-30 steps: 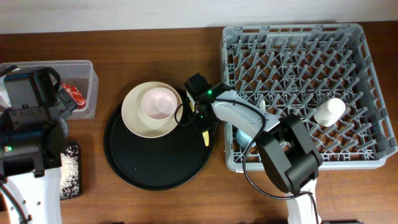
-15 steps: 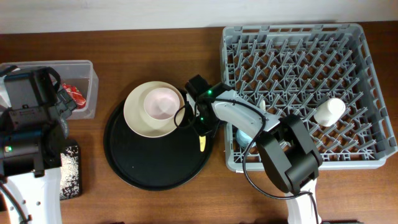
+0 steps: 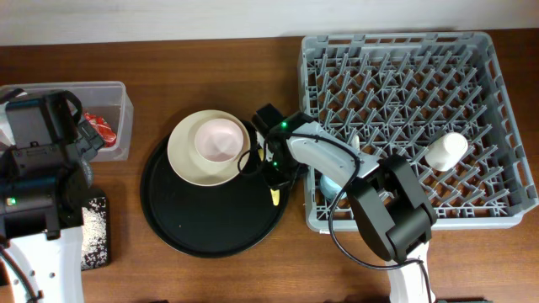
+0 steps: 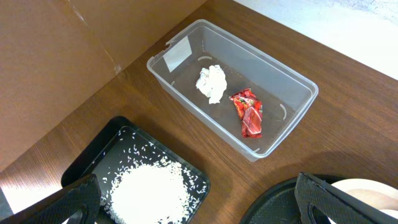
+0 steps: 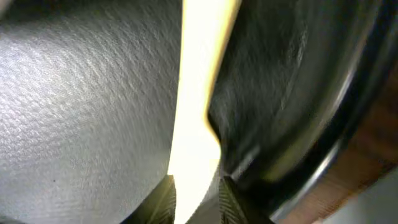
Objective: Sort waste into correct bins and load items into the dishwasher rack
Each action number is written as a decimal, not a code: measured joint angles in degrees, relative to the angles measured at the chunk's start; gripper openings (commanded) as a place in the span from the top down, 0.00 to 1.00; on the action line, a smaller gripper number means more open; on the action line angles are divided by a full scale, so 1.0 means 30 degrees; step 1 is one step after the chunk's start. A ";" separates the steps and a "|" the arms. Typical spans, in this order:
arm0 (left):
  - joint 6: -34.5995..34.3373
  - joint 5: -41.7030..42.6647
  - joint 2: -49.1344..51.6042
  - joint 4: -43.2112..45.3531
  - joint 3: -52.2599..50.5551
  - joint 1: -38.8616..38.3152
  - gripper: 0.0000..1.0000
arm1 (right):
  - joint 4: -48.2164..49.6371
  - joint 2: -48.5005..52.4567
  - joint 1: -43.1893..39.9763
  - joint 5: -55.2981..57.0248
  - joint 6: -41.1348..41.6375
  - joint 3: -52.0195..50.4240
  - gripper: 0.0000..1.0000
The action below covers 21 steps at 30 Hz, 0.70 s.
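Observation:
The yellow knife (image 3: 273,194) lies on the right side of the round black tray (image 3: 210,227). My right gripper (image 3: 274,168) is low over it. In the right wrist view the knife (image 5: 199,93) runs between the fingers of that gripper (image 5: 196,199), which stands narrowly open, close against both edges. The cream plate (image 3: 189,164) holds the pink bowl (image 3: 221,139). My left gripper (image 4: 199,208) hangs wide open and empty above the bins. The clear tub (image 4: 239,43) holds the white tissue (image 4: 211,83) and red wrapper (image 4: 249,112). Rice (image 4: 149,193) fills the black bin (image 4: 93,152).
The grey dishwasher rack (image 3: 404,50) fills the right side, with a white cup (image 3: 445,151) on its pegs and a light blue cup (image 3: 330,181) partly under my right arm. The tray's rim lies close to the rack's left wall.
The knife has slid toward the tray's front. The plate with the bowl has shifted slightly right. The right gripper's jaws have widened a little. The left arm has not moved.

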 measured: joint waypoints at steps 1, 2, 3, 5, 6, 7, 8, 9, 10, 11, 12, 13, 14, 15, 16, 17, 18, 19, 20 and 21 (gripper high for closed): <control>0.0000 0.0000 0.0000 0.0000 0.0000 0.0000 0.01 | -0.0175 0.0000 0.0000 -0.0109 0.0160 0.0000 0.67; 0.0000 0.0000 0.0000 0.0000 0.0000 0.0000 0.01 | -0.0204 0.0000 0.0000 -0.0182 0.0350 0.0000 0.67; 0.0000 0.0000 0.0000 0.0000 0.0000 0.0000 0.01 | -0.0219 0.0000 0.0000 -0.0211 0.0495 0.0000 0.67; 0.0000 0.0000 0.0000 0.0000 0.0000 0.0000 0.01 | -0.0291 0.0000 0.0015 -0.0270 0.1071 0.0000 0.67; 0.0000 0.0000 0.0000 0.0000 0.0000 0.0000 0.01 | -0.0299 0.0000 0.0036 -0.0270 0.1217 0.0000 0.67; 0.0000 0.0000 0.0000 0.0000 0.0000 0.0000 0.01 | -0.0350 0.0000 0.0102 -0.0270 0.1479 0.0000 0.67; 0.0000 0.0000 0.0000 0.0000 0.0000 0.0000 0.01 | -0.0423 0.0000 0.0240 -0.0262 0.1690 -0.0015 0.67; 0.0000 0.0000 0.0000 0.0000 0.0000 0.0000 0.01 | -0.0408 0.0000 0.0379 -0.0262 0.1865 -0.0015 0.67; 0.0000 0.0000 0.0000 0.0000 0.0000 0.0000 0.01 | -0.0335 0.0000 0.0517 -0.0248 0.1989 -0.0022 0.67; 0.0000 0.0000 0.0000 0.0000 0.0000 0.0000 0.01 | -0.0233 0.0000 0.0787 -0.0131 0.2266 -0.0029 0.68; 0.0000 0.0000 0.0000 0.0000 0.0000 0.0000 0.01 | -0.0189 0.0000 0.0962 0.0182 0.2550 -0.0029 0.69; 0.0000 0.0000 0.0000 0.0000 0.0000 0.0000 0.01 | -0.0175 0.0000 0.1122 0.0488 0.2820 -0.0029 0.70; 0.0000 0.0000 0.0000 0.0000 0.0000 0.0000 0.01 | -0.0160 0.0000 0.1253 0.0772 0.3053 -0.0029 0.70; 0.0000 0.0000 0.0000 0.0000 0.0000 0.0000 0.01 | -0.0131 0.0000 0.1392 0.1151 0.3242 -0.0029 0.69; 0.0000 0.0000 0.0000 0.0000 0.0000 0.0000 0.01 | -0.0131 0.0000 0.1501 0.1435 0.3439 -0.0029 0.70; 0.0000 0.0000 0.0000 0.0000 0.0000 0.0000 0.01 | -0.0124 0.0000 0.1559 0.1647 0.3606 -0.0029 0.70; 0.0000 0.0000 0.0000 0.0000 0.0000 0.0000 0.01 | -0.0124 0.0000 0.1574 0.1836 0.3701 -0.0029 0.70; 0.0000 0.0000 0.0000 0.0000 0.0000 0.0000 0.01 | -0.0124 0.0000 0.1588 0.1989 0.3847 -0.0029 0.70; 0.0000 0.0000 0.0000 0.0000 0.0000 0.0000 0.01 | -0.0124 0.0000 0.1588 0.2018 0.3927 -0.0029 0.69; 0.0000 0.0000 0.0000 0.0000 0.0000 0.0000 0.01 | -0.0124 0.0000 0.1588 0.2069 0.3963 -0.0029 0.68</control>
